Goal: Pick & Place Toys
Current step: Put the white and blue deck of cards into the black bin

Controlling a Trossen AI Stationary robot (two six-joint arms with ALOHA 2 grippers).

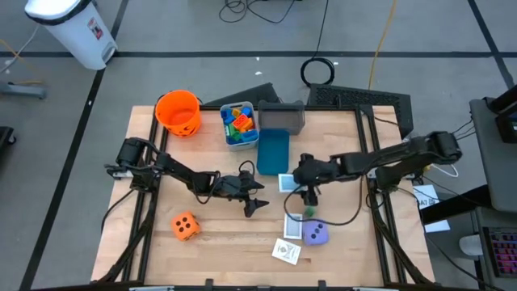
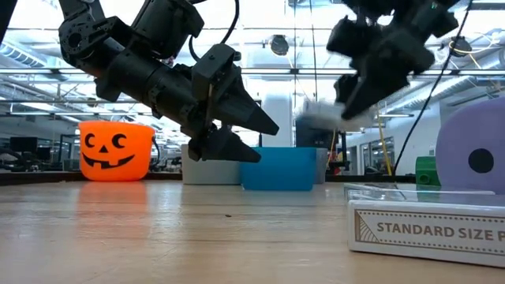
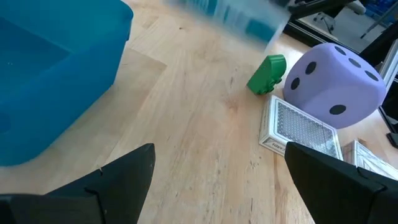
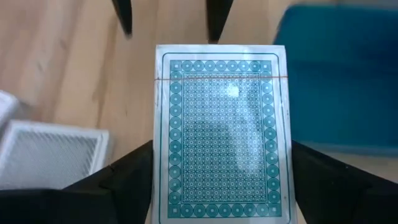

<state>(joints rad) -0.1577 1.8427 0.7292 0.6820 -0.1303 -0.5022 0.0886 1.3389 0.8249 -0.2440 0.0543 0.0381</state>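
Step in hand: carry. The right gripper holds a teal card deck by its long edges, above the desk beside the blue bin. Next move, as judged: centre over the bin, then release. The left gripper waits nearby, jaws wide, empty. Only the right wrist view shows the grip; the low view blurs it.

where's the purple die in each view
high: purple die near the front edge, right of centre.
low: far right edge.
left wrist: beside the green block.
right wrist: not in it.
Shared landmark: blue bin.
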